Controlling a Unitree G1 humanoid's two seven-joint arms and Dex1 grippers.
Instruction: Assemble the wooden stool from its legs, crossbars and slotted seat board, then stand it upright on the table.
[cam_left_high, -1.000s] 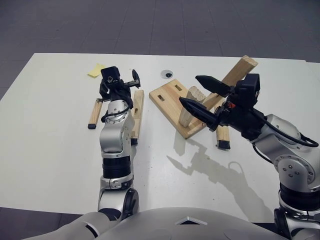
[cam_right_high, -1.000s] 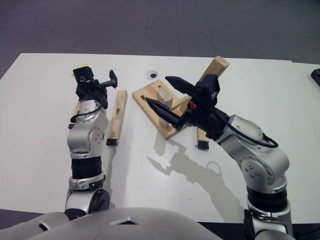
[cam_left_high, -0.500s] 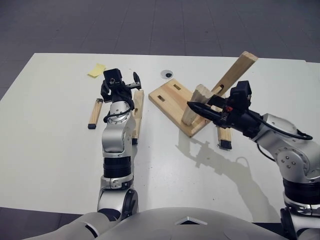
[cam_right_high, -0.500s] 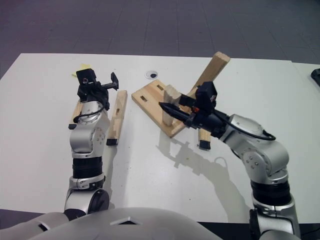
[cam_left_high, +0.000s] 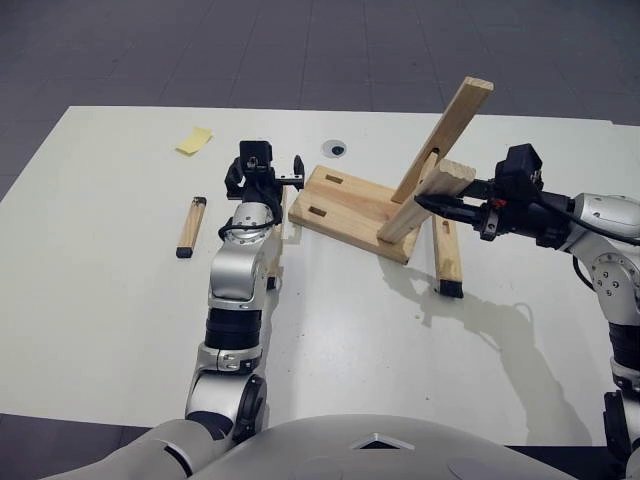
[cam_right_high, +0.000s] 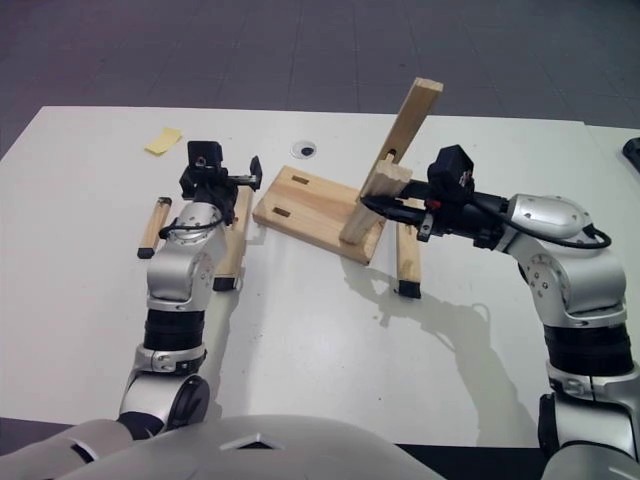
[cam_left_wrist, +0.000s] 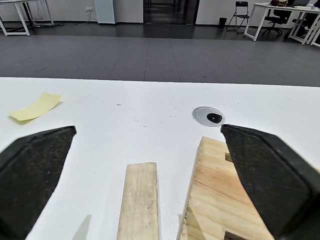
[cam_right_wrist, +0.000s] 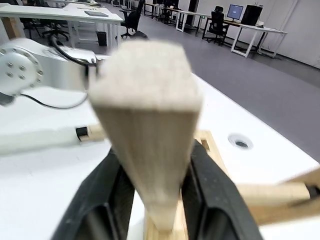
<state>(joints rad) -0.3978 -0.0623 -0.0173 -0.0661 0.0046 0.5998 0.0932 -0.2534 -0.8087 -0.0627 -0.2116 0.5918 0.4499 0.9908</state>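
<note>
The right tool (cam_left_high: 425, 202) is pinching a short pale wooden leg (cam_left_high: 405, 218) near its upper end, with one finger pressed to each flat side. That leg stands at the right end of the flat pale wooden slotted seat board (cam_left_high: 345, 205). Its foot is down on the board and its top is tipped away from the board toward the right tool, so its long axis runs aslant, up and out to the board's right.

Close behind it, a long pale wooden leg (cam_left_high: 445, 135) rises from the same end of the board at a steeper slant. Whether the two legs touch, I cannot tell, nor whether the short leg's foot sits in a slot.

As I judge it, the coming move turns on that slant. The foot has to meet a slot in the board, and the right tool holds the leg from the board's right side. Any push along the leg would therefore go down and leftward, and the board could slide leftward under it.

The left tool (cam_left_wrist: 148, 130), fingers spread wide with nothing between them, hovers just off the board's left end, so that arm is the nearer one to brace it.

A loose pale wooden leg (cam_left_wrist: 139, 200) lies on the white desk (cam_left_high: 120, 300) just left of the board. A black-capped wooden leg (cam_left_high: 448, 262) lies just right of the board.
</note>
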